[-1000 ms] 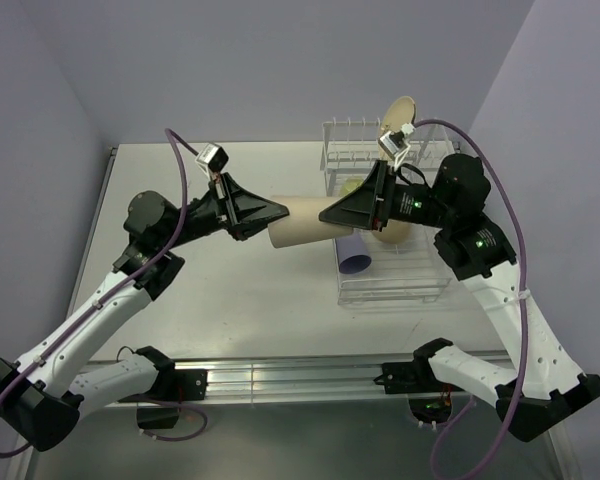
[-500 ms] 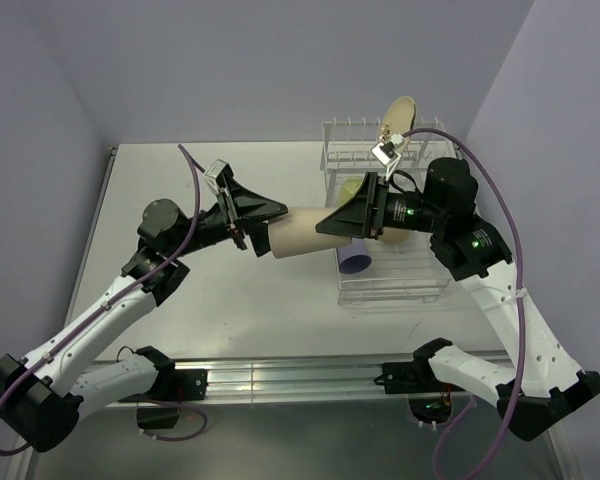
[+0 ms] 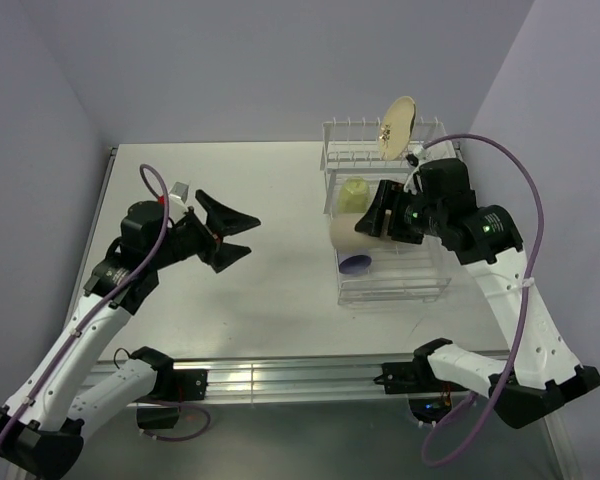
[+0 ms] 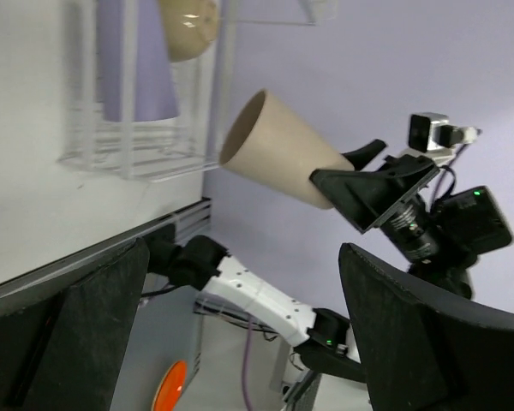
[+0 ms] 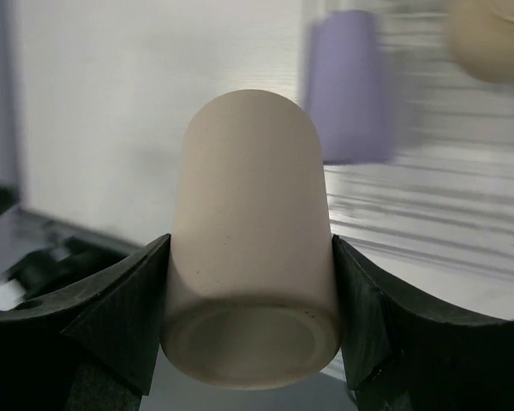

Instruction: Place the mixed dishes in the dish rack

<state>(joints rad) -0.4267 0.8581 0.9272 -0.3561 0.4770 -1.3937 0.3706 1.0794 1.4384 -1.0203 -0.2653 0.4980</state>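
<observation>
Right gripper (image 3: 368,222) clamps the tan tumbler (image 3: 342,231) at the dish rack (image 3: 392,290).
Tumbler is held sideways in the air over the rack's left edge, mouth toward the left arm, lavender tumbler (image 3: 356,263) lying below it. Left gripper (image 3: 242,233) is spread wide, empty, above the table (image 3: 280,290), apart from the rack.

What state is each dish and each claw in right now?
Tan tumbler: held on its side over the dish rack's left edge.
Lavender tumbler: lying in the rack.
Mug: in the rack.
Cream plate: standing tilted in the prongs.
Left claw: open, empty.
Right claw: shut on the tan tumbler.
</observation>
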